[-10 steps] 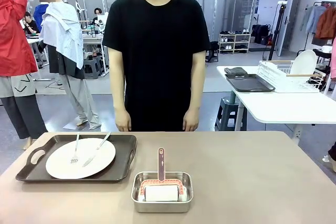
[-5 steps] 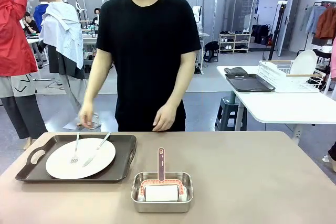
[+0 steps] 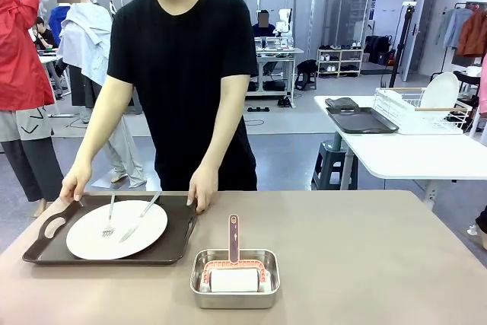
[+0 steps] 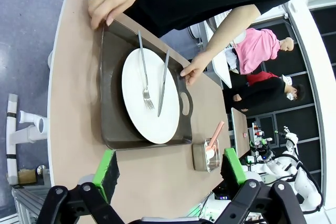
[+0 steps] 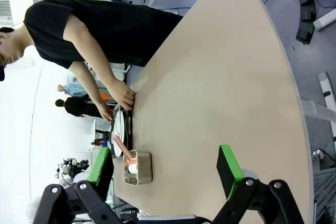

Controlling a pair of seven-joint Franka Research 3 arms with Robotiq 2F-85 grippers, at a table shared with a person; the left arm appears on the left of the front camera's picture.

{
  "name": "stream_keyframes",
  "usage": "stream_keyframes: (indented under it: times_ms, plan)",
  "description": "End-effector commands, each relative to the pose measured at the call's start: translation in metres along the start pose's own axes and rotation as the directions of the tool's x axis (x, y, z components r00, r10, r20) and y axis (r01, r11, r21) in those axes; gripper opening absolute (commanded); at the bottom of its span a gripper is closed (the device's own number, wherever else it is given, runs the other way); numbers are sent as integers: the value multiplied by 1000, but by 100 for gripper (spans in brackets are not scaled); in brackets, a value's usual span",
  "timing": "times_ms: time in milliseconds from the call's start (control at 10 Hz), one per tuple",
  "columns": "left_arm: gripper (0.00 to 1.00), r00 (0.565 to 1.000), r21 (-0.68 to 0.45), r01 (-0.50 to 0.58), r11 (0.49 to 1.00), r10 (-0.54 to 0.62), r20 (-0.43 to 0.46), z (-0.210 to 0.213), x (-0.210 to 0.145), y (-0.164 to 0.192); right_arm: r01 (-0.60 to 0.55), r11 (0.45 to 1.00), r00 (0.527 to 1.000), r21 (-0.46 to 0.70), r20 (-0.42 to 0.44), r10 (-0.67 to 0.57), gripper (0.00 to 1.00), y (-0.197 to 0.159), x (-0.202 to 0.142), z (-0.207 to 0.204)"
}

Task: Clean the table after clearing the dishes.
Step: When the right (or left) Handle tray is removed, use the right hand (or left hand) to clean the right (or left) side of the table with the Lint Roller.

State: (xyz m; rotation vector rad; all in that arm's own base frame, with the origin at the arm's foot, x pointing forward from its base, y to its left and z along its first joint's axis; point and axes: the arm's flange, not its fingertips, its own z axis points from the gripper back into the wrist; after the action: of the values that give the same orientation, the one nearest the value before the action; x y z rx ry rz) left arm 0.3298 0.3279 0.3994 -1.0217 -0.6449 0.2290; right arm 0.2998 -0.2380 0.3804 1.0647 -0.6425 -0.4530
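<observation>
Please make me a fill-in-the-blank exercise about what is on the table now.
On the white plate lie a fork and a ____.
The plate rests on a dark brown ____.
The pink-handled roller sits inside a steel ____.
The left gripper is ____, holding nothing.
Missing words: knife; tray; pan; open.

right table (image 3: pixel 365 256) free | left: tray (image 3: pixel 181 234), 2 hands (image 3: pixel 76 184) (image 3: pixel 202 188) on it | centre: pan (image 3: pixel 234 297)
</observation>
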Motion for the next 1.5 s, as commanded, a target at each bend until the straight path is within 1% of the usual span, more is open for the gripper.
stream_keyframes:
  times_ms: [0, 1400]
  plan:
    - [100, 1000, -7, -1, 1000, 1, 8, 3, -1, -1, 3, 1000, 1000, 15, 8, -3, 100, 1, 1, -1]
    - [100, 1000, -7, -1, 1000, 1, 8, 3, -1, -1, 3, 1000, 1000, 15, 8, -3, 100, 1, 1, -1]
